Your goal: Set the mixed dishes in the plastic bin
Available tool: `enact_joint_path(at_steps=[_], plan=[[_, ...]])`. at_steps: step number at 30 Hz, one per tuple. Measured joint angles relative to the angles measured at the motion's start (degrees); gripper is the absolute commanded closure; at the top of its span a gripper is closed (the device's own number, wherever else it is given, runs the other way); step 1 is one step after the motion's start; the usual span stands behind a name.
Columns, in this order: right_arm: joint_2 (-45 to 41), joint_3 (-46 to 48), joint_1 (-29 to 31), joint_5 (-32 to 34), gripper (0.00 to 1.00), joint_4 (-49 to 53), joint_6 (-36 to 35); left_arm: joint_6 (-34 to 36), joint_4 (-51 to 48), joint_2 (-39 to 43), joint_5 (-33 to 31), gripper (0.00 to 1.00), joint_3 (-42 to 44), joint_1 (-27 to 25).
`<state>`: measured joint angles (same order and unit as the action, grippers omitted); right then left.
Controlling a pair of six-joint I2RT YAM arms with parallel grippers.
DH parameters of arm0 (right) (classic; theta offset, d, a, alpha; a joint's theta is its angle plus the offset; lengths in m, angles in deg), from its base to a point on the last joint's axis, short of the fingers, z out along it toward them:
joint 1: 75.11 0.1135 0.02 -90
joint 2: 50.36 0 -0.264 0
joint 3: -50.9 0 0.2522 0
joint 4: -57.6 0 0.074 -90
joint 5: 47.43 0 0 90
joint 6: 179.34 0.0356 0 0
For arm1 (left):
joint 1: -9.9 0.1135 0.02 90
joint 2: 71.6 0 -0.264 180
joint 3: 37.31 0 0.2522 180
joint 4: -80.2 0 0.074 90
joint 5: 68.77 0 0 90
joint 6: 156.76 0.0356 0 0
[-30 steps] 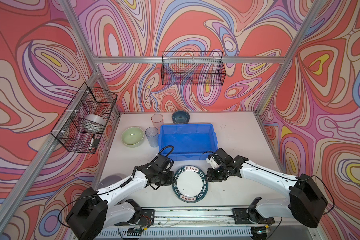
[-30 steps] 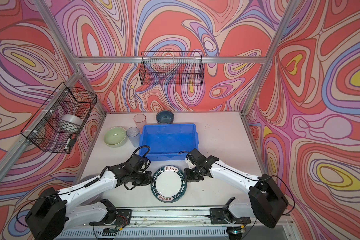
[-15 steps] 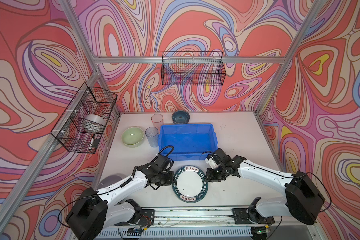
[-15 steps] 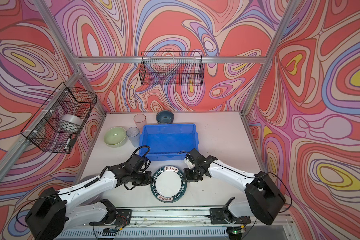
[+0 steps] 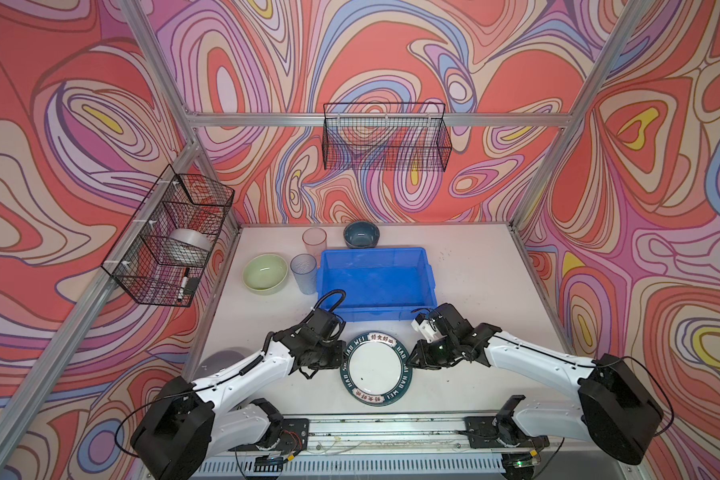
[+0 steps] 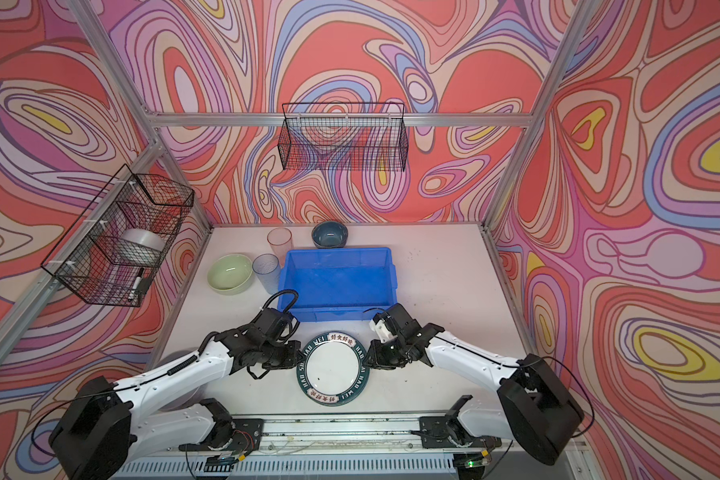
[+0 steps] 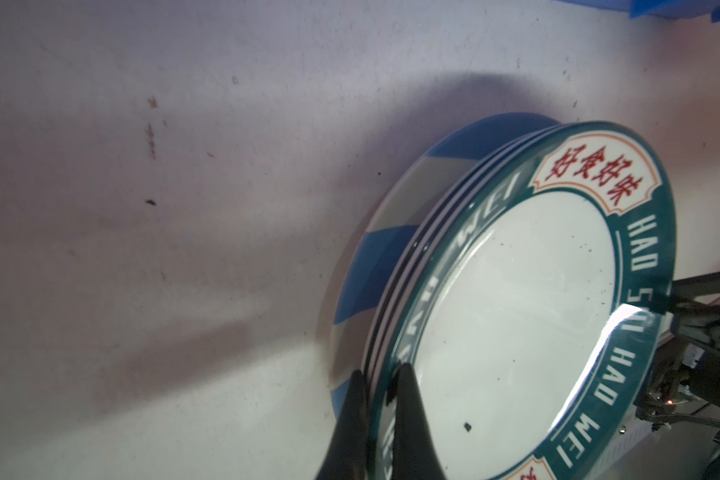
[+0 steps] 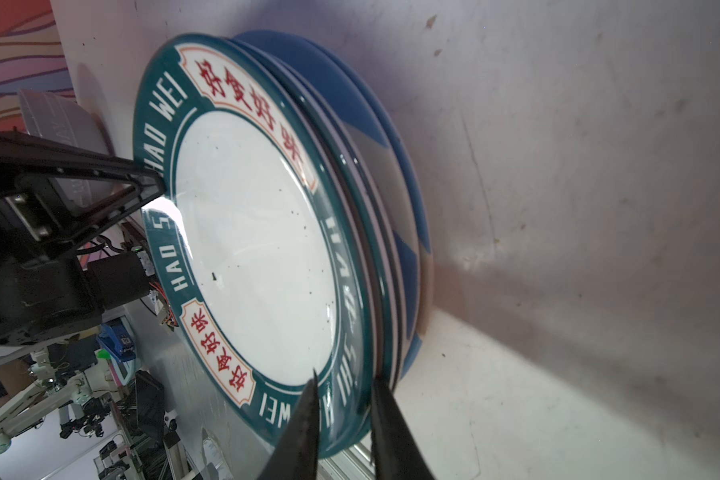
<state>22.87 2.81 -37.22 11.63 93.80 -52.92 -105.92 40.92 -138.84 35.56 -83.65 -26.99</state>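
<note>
The left gripper (image 7: pixel 378 419) pinches a side of the stack of round white plates with green lettered rims (image 5: pixel 375 368); the right gripper is part open around the opposite rim.

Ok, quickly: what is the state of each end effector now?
Left end effector: closed on rim of plates.
Right end effector: part open around the opposite rim.

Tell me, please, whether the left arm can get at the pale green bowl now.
Probably not yet: the left gripper is shut on the plate stack. Once freed, bare table leads to the pale green bowl.
</note>
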Motion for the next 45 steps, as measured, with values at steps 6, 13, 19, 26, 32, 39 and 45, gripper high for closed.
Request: enact_joint_path(at_steps=[6, 13, 19, 26, 32, 39, 45], plan=[[0.24, 1.36, -0.68, -2.34, 0.77, -3.19, 2.73, 0.13, 0.85, 0.46, -0.09, 1.0, 0.92, 0.57], [1.68, 1.36, -1.07, -3.89, 0.77, -4.83, 5.01, 0.15, 1.77, 0.87, 0.24, 1.0, 1.6, 0.92], [5.79, 1.33, -0.31, -5.42, 0.77, -10.45, 5.7, -0.11, 4.2, -0.02, 3.69, 0.98, 2.54, 0.81], [6.8, 0.35, -0.26, -5.01, 0.83, -11.3, 5.07, -0.55, 4.59, 0.09, 5.16, 0.97, 3.02, 0.81], [6.78, -2.99, -0.28, -5.75, 0.91, -10.16, 3.34, -1.64, 1.51, 0.9, 3.5, 0.86, 2.69, 0.44], [6.8, -6.47, 0.7, -5.92, 0.99, -8.9, 1.2, -1.6, -5.84, 3.52, -0.83, 0.68, -1.97, -0.13], [6.8, -8.39, 0.83, -5.92, 1.0, -7.39, -0.11, -0.85, -11.02, 7.85, -3.1, 0.64, -6.27, 3.52]])
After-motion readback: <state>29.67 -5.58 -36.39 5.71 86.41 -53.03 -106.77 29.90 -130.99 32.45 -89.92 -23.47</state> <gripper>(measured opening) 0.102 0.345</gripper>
